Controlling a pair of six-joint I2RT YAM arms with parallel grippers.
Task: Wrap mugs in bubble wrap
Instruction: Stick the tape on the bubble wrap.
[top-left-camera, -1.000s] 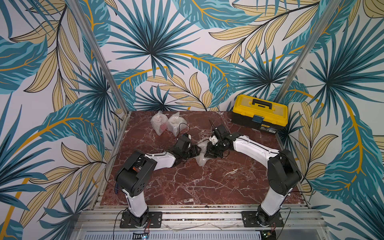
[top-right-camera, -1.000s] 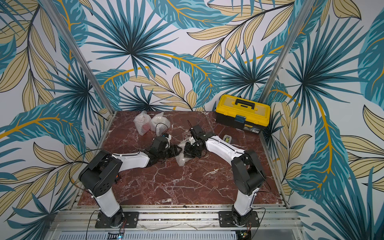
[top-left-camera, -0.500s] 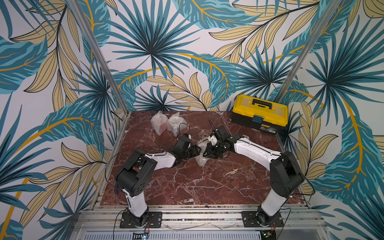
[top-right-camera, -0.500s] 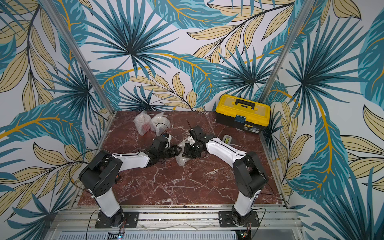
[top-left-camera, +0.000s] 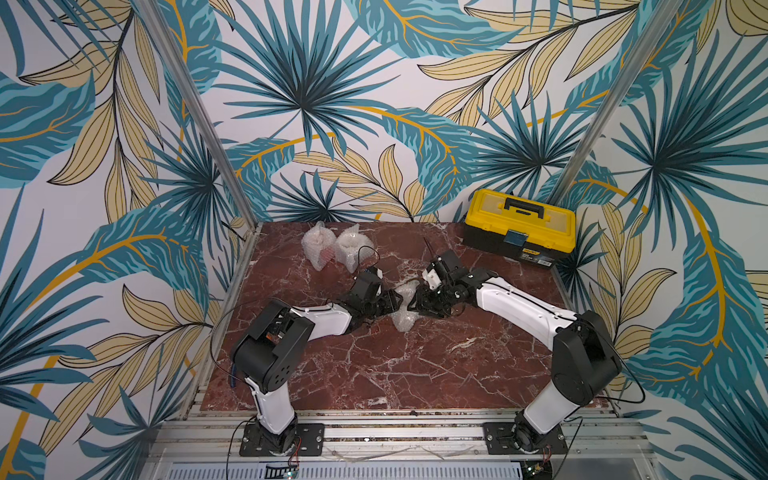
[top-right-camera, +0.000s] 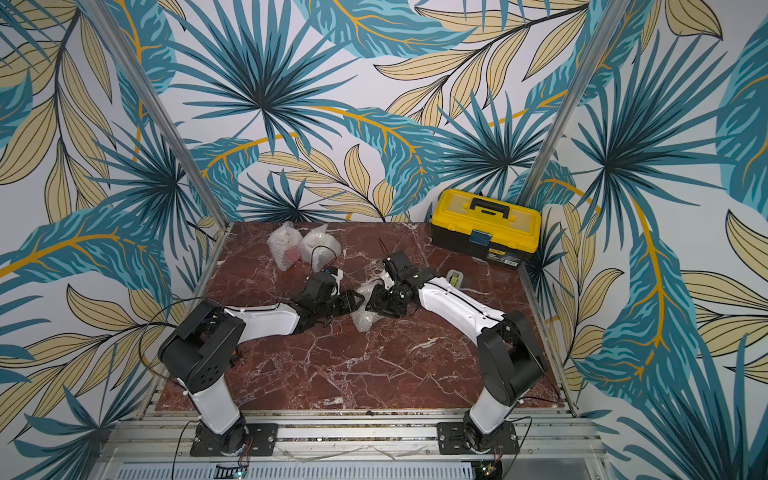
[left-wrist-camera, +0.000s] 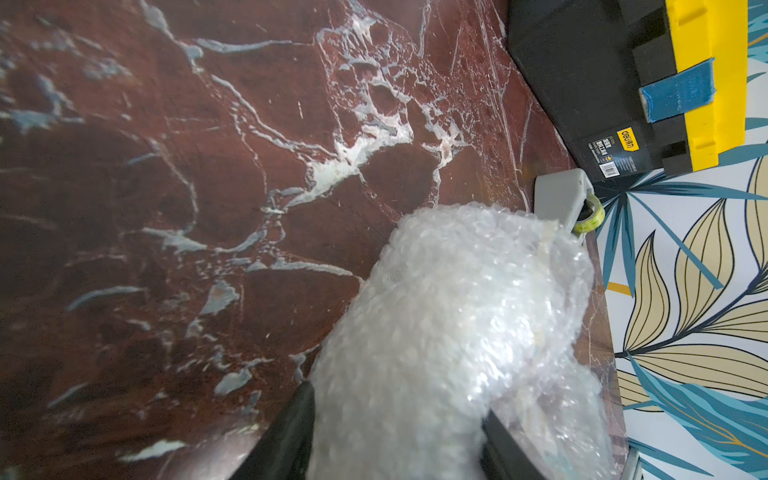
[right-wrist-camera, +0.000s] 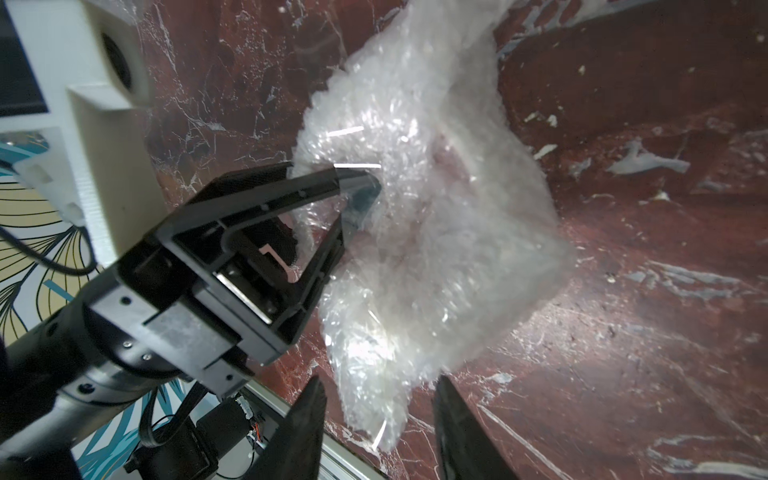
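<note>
The tabletop (top-left-camera: 374, 374) is dark red marble with white veins. The toolbox (top-left-camera: 519, 226), at two o'clock, has a yellow lid, black base and blue latch. The bubble-wrap bundle (top-left-camera: 404, 322) at centre is translucent white. The wallpaper (top-left-camera: 299, 104) shows teal and beige leaves on white.

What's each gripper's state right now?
Left gripper: shut on the wrapped bundle.
Right gripper: open, jaws either side of the bundle's loose end.

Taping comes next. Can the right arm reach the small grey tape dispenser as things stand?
Probably yes: the grey tape dispenser lies uncovered on the marble tabletop beside the right arm, and the right gripper stands open, gripping nothing.
</note>
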